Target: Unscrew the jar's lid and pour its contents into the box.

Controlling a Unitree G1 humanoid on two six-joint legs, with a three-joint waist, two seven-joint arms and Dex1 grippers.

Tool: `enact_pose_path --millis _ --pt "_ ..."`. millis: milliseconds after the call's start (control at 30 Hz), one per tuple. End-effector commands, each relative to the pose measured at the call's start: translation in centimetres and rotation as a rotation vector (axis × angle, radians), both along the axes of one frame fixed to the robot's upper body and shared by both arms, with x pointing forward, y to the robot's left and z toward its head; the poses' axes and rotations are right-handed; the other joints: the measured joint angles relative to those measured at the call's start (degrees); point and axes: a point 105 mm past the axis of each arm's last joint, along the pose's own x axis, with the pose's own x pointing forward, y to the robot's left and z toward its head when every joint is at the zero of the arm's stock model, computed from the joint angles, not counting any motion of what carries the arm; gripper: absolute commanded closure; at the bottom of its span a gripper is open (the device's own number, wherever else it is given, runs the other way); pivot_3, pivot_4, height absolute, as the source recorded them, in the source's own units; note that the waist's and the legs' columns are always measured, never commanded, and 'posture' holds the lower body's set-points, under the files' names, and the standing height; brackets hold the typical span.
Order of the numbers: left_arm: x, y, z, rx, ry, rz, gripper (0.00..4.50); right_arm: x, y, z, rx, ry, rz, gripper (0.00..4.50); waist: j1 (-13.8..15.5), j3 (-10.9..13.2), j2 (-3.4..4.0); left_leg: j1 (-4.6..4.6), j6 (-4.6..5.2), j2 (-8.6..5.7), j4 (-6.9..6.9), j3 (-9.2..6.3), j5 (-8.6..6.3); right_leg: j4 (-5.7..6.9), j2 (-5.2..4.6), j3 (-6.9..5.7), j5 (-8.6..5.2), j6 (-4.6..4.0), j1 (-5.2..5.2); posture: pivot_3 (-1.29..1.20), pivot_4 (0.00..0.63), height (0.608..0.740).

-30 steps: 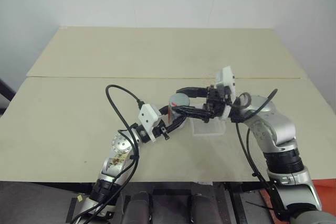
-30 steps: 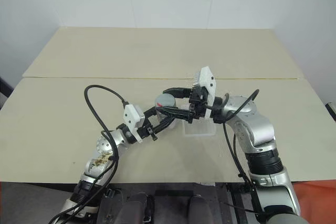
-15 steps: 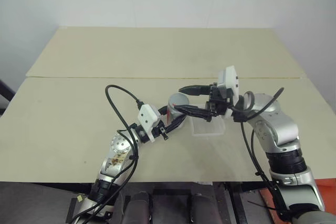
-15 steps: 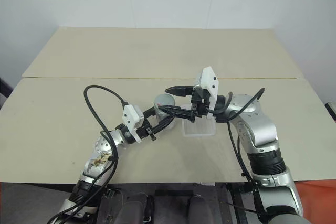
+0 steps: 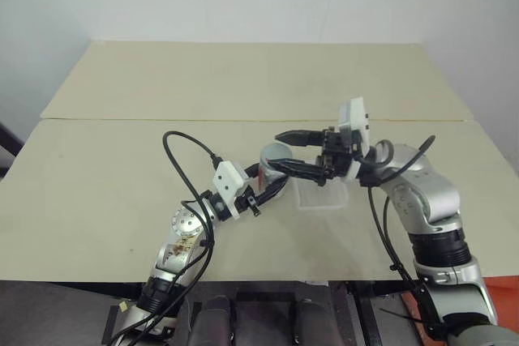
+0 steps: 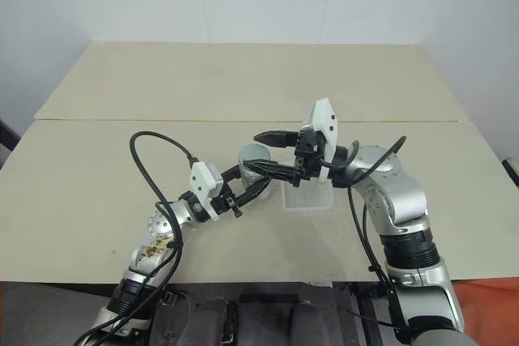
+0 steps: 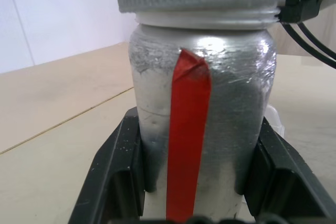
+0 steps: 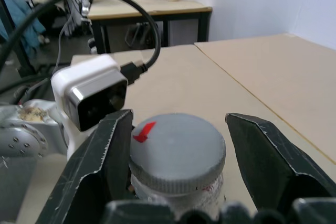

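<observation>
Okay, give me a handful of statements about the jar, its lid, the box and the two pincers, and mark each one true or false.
1. The left pincer grips the jar by its body. True.
2. The lid lies on the table. False: it sits on the jar's mouth.
3. The right pincer is clamped on the lid. False: its fingers stand open on either side of it, one with a clear gap.
4. The box rests on the table, below the right pincer. True.
5. The jar carries a blue stripe. False: the stripe is red.

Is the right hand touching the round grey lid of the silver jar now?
Apart. In the right wrist view the right hand straddles the round grey lid, with a plain gap at one finger.
</observation>
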Motion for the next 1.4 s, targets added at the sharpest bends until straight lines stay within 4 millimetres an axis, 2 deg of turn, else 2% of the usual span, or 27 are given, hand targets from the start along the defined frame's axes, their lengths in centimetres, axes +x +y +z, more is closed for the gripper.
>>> enact_pose_path --millis 33,200,333,533,667,833,967,1000,1100,1400 --pt "-0.5 -0.4 1.3 -0.02 -0.06 -0.018 2.54 -0.6 -0.3 1.6 0.028 -0.046 0.025 1.23 0.0 0.0 0.0 0.0 0.0 0.0 0.0 0.0 0.0 0.0 0.0 0.0 0.0 0.0 0.0 0.0 0.15 0.74" --pt "-0.7 -0.4 1.3 -0.019 -0.056 -0.02 2.54 -0.8 -0.1 1.4 0.004 -0.104 0.009 1.23 0.0 0.0 0.0 0.0 0.0 0.0 0.0 0.0 0.0 0.0 0.0 0.0 0.0 0.0 0.0 0.0 0.15 0.74" --pt "-0.7 -0.3 1.3 -0.018 -0.057 -0.017 2.54 -1.3 -0.2 1.4 0.014 -0.071 0.063 1.23 0.0 0.0 0.0 0.0 0.0 0.0 0.0 0.0 0.0 0.0 0.0 0.0 0.0 0.0 0.0 0.0 0.15 0.74" --pt "-0.7 -0.3 1.4 -0.019 -0.057 -0.018 2.54 -0.8 -0.2 1.1 -0.02 -0.133 0.012 1.23 0.0 0.0 0.0 0.0 0.0 0.0 0.0 0.0 0.0 0.0 0.0 0.0 0.0 0.0 0.0 0.0 0.15 0.74" --pt "-0.7 -0.3 1.3 -0.015 -0.058 -0.019 2.54 -0.9 -0.3 1.1 -0.003 -0.084 0.039 1.23 0.01 0.0 0.0 0.0 0.0 0.0 0.0 0.0 0.0 0.0 0.0 0.0 0.0 0.0 0.0 0.0 0.15 0.74" --pt "-0.6 -0.3 1.3 -0.012 -0.058 -0.021 2.54 -0.5 -0.2 1.1 -0.016 -0.134 -0.02 1.23 0.01 0.0 0.0 0.0 0.0 0.0 0.0 0.0 0.0 0.0 0.0 0.0 0.0 0.0 0.0 0.0 0.15 0.74" --pt "-0.6 -0.3 1.3 -0.012 -0.057 -0.019 2.54 -1.0 -0.3 1.3 0.008 -0.086 0.04 1.23 0.0 0.0 0.0 0.0 0.0 0.0 0.0 0.0 0.0 0.0 0.0 0.0 0.0 0.0 0.0 0.0 0.15 0.74" --pt "-0.6 -0.3 1.3 -0.012 -0.057 -0.019 2.54 -0.9 -0.3 1.3 0.004 -0.118 0.013 0.83 0.01 0.0 0.0 0.0 0.0 0.0 0.0 0.0 0.0 0.0 0.0 0.0 0.0 0.0 0.0 0.0 0.15 0.74" --pt "-0.5 -0.3 1.3 -0.013 -0.057 -0.019 2.54 -0.7 -0.3 1.3 -0.005 -0.143 -0.006 0.02 0.0 0.0 0.0 0.0 0.0 0.0 0.0 0.0 0.0 0.0 0.0 0.0 0.0 0.0 0.0 0.0 0.15 0.74" --pt "-0.6 -0.4 1.3 -0.017 -0.056 -0.018 2.54 -0.4 -0.3 1.5 -0.006 -0.149 -0.022 0.02 0.0 0.0 0.0 0.0 0.0 0.0 0.0 0.0 0.0 0.0 0.0 0.0 0.0 0.0 0.0 0.0 0.15 0.74"
